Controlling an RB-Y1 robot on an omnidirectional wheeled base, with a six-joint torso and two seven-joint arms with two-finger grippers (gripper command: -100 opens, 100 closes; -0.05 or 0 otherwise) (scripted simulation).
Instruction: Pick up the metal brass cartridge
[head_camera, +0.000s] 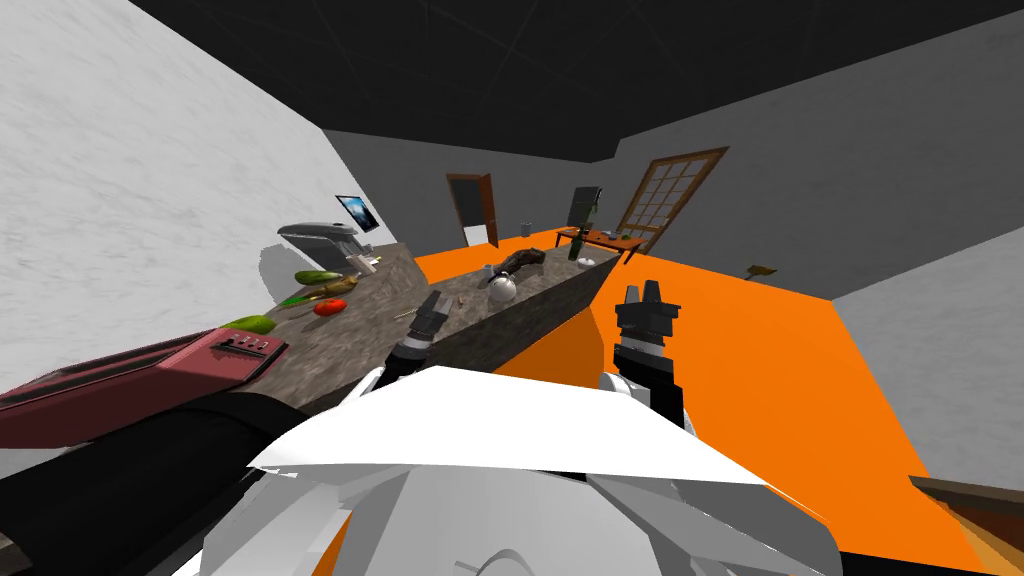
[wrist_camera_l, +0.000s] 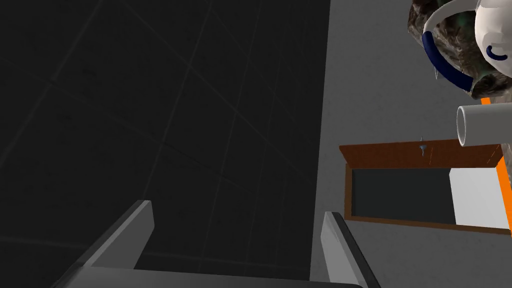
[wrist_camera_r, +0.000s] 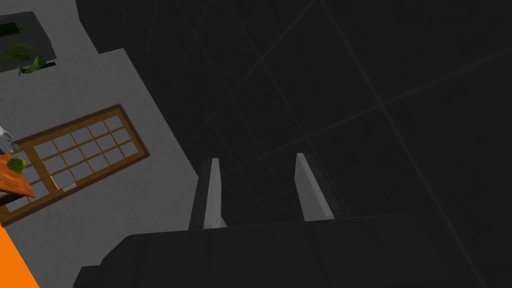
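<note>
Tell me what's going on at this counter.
The robot stands at one end of a long stone-patterned counter, with nothing picked up yet. Its left gripper hovers open over the countertop, short of a white round pot, and holds nothing. Its right gripper, also open and empty, is raised beside the counter above the orange floor. A red toaster, a tomato and a cucumber lie along the counter's wall side.
</note>
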